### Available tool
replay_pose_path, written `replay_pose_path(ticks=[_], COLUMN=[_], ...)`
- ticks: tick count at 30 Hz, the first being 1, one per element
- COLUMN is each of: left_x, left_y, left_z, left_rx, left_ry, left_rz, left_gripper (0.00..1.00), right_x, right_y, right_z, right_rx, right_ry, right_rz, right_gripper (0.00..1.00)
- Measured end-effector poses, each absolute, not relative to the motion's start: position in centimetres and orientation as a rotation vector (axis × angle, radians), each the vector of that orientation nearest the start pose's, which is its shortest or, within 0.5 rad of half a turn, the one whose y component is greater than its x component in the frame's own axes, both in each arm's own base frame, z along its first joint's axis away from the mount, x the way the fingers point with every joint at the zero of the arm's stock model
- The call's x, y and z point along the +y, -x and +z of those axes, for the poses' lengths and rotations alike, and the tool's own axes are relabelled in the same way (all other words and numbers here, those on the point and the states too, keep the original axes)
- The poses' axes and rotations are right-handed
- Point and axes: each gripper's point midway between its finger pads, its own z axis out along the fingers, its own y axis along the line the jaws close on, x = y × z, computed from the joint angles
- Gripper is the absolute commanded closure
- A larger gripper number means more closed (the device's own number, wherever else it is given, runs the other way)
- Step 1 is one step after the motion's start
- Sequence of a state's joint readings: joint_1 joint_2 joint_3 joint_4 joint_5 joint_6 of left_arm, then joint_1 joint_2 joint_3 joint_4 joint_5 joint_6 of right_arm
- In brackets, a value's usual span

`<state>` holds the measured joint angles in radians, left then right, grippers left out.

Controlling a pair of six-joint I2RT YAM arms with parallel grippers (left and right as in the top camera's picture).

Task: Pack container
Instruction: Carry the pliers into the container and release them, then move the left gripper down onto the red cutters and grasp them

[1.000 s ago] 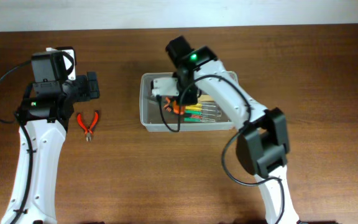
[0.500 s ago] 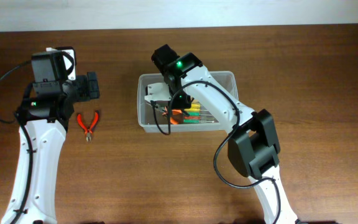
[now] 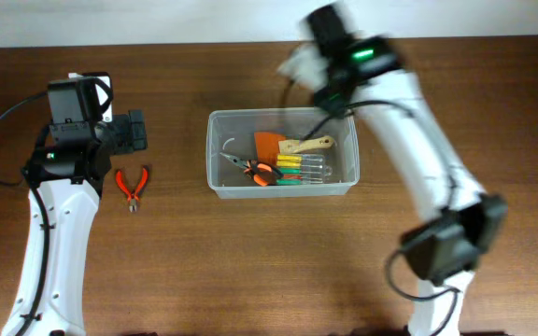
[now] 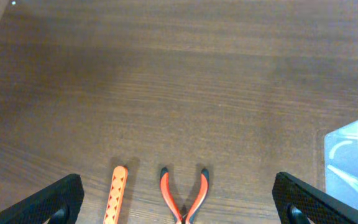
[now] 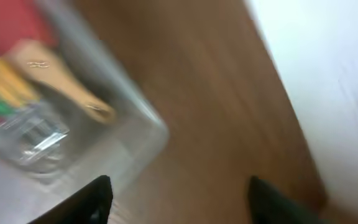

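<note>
The container (image 3: 215, 159) is a clear plastic bin at mid-table. In it lie orange-handled pliers (image 3: 258, 171), an orange scraper with a wooden handle (image 3: 308, 145), and green and yellow screwdrivers. My right gripper (image 3: 299, 65), blurred, hangs above the bin's far edge. In the right wrist view it (image 5: 182, 199) is open and empty over bare wood, beside the container corner (image 5: 126, 127). My left gripper (image 3: 136, 131) stands wide open above red pliers (image 3: 133, 187). The left wrist view shows these pliers (image 4: 183, 194) between the spread fingers of the gripper (image 4: 179, 205).
An orange flat strip tool (image 4: 116, 196) lies just left of the red pliers. The bin's corner (image 4: 353, 158) shows at the right edge of the left wrist view. A pale wall runs along the table's far edge (image 3: 437, 19).
My right gripper has opened, risen out of the container and swung toward the back right. The orange-handled pliers now lie free in the bin. The left arm has not moved.
</note>
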<state>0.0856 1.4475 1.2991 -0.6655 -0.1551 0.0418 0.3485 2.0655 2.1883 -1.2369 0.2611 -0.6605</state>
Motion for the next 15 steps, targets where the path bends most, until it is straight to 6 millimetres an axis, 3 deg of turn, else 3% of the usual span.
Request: replay_pose_path(ticks=[4, 8, 12, 15], left_x=[6.2, 6.2, 6.0, 5.4], left_y=[-40.2, -40.6, -41.4, -41.5], left_z=[22.1, 22.5, 23.2, 23.2], left_rx=[2.383, 2.362, 2.320, 2.319], left_ry=[0.128, 0.129, 0.121, 0.101], left_rz=[0.250, 0.250, 0.233, 0.188], left_gripper=[0.01, 0.01, 0.01, 0.01], right_x=[2.8, -5.3, -10.6, -12.7], right_y=[-47.2, -45.2, -42.8, -41.6], right_z=[25.6, 25.9, 24.8, 23.9], right_rx=[2.553, 2.658, 2.717, 2.741], right_ry=[0.641, 0.162, -0.198, -0.346], right_rz=[-0.316, -0.118, 0.063, 0.133], right_gripper=[0.20, 0.20, 0.20, 0.15])
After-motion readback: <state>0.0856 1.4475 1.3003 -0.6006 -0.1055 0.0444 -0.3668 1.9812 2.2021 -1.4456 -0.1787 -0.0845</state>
